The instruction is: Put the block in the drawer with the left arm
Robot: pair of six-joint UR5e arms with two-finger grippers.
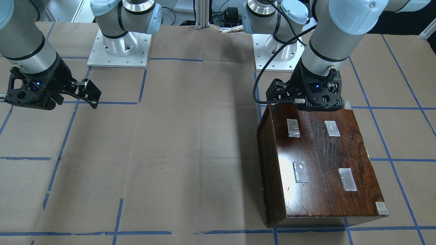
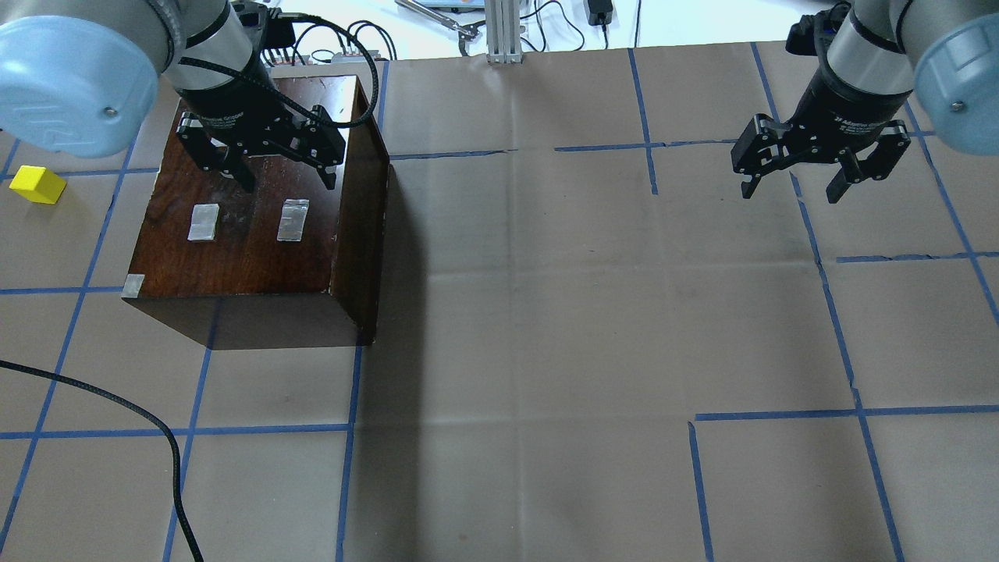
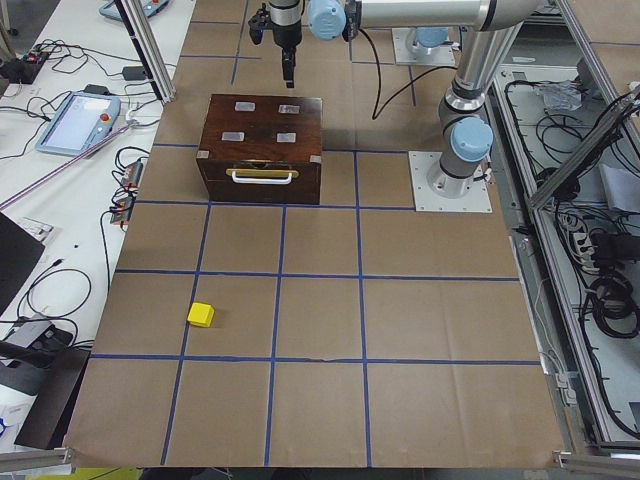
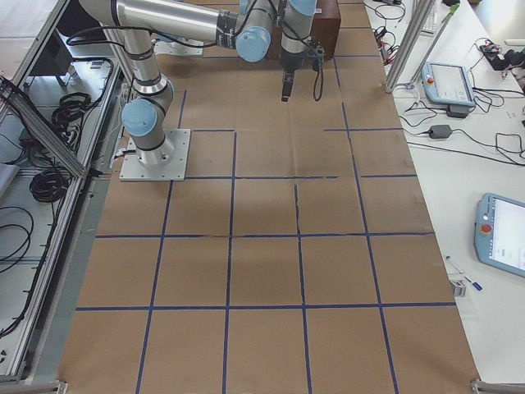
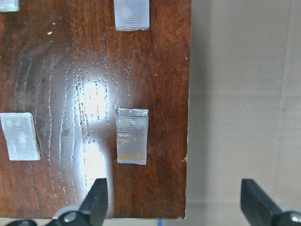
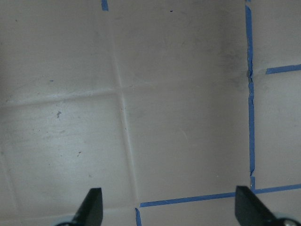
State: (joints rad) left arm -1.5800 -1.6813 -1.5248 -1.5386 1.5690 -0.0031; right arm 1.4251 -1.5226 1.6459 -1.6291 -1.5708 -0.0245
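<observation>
The yellow block [image 2: 37, 185] lies on the table, apart from the dark wooden box [image 2: 250, 226] on its left; it also shows in the exterior left view [image 3: 201, 314]. The drawer is shut inside the box, so its pale tray is hidden; only its front with a pale handle [image 3: 262, 177] shows. My left gripper [image 2: 285, 186] hangs open and empty over the far part of the box top [image 5: 70, 94], near one edge. My right gripper [image 2: 790, 191] is open and empty above bare table at the far right.
Clear tape patches [image 2: 293, 220] sit on the box top. A loose black cable [image 2: 156, 437] hangs over the table's near left. The arm bases [image 1: 119, 47] stand at the robot's side. A teach pendant [image 3: 75, 120] and cables lie beyond the table edge.
</observation>
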